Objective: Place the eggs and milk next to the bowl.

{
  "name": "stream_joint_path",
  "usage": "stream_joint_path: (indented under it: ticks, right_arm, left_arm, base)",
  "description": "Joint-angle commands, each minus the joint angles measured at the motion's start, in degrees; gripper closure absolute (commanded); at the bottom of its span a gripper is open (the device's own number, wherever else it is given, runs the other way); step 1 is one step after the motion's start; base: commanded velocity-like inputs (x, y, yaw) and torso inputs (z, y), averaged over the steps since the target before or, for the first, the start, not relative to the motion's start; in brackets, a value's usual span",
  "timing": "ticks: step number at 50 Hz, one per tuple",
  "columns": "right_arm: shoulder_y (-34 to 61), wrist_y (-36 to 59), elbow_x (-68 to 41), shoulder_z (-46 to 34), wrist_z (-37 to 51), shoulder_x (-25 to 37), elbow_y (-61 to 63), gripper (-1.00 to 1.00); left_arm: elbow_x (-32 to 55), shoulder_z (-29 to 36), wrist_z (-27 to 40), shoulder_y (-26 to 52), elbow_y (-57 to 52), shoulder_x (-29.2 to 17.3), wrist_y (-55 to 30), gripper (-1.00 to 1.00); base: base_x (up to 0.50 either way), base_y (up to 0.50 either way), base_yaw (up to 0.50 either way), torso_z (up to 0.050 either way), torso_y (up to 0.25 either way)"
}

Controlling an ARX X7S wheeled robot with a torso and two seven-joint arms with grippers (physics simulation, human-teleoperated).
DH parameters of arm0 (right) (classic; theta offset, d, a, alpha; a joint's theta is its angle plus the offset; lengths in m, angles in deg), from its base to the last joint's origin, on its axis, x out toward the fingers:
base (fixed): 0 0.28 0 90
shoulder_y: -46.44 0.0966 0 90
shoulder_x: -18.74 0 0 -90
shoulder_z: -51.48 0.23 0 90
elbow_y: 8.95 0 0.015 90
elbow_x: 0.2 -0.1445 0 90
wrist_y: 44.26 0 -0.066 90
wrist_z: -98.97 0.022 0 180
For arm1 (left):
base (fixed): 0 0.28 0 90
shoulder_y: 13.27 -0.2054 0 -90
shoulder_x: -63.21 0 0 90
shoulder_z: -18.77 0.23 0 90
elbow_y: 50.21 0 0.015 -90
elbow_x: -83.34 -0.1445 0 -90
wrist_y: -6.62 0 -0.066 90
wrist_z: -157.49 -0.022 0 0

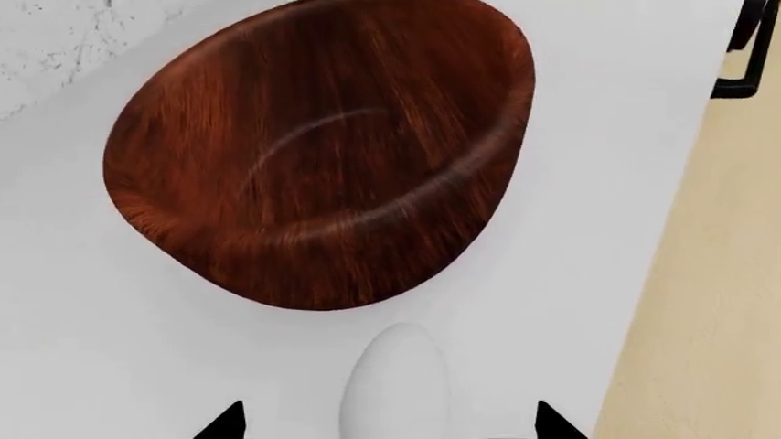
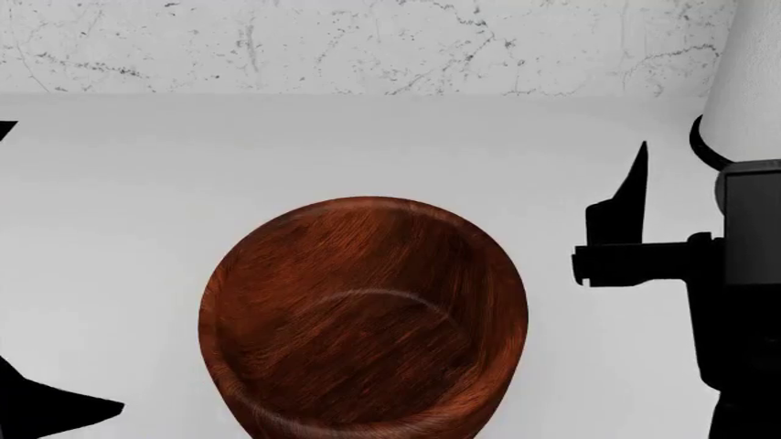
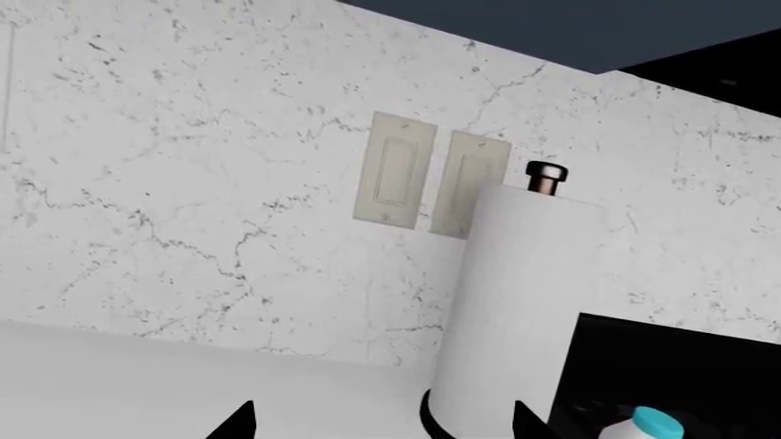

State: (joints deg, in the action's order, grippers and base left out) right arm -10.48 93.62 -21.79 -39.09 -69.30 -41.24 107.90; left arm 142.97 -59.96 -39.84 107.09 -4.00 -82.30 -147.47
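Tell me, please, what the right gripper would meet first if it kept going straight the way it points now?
Probably the tall white cylinder, standing just ahead between the right gripper's fingertips, before the marble wall; depth is uncertain.

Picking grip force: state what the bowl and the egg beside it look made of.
Bowl: wood by its look, reddish-brown with streaky grain and a soft sheen, perhaps polished. Egg: white, smooth and matte, like plain shell; no texture shows, so that stays uncertain.
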Motion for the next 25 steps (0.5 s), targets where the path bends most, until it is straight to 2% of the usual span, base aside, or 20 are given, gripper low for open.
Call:
stream_joint_path:
  ticks: [1, 11, 25]
  right_arm:
    - [0.22, -0.34, -0.07, -0.25, 0.00, -0.14, -0.32, -1.00]
    - [0.24, -0.55, -0.09, -0.56, 0.07, -0.28, -0.55, -1.00]
    - [0.49, -0.57, -0.31, -0.52, 0.06, -0.10, -0.59, -1.00]
  left_arm:
    - [7.30, -8.93, 5.20, -5.33, -2.82, -3.09, 0.65, -1.00]
    - [12.79, -16.42, 9.52, -10.14, -1.72, -4.39, 2.02, -1.00]
    - [13.62, -23.14, 12.55, -15.71, -0.30, -4.84, 3.83, -1.00]
  base:
    - [0.00, 0.00, 0.00, 0.000, 0.000]
    - [0.00, 0.00, 0.00, 0.000, 0.000]
    - [0.00, 0.00, 0.00, 0.000, 0.000]
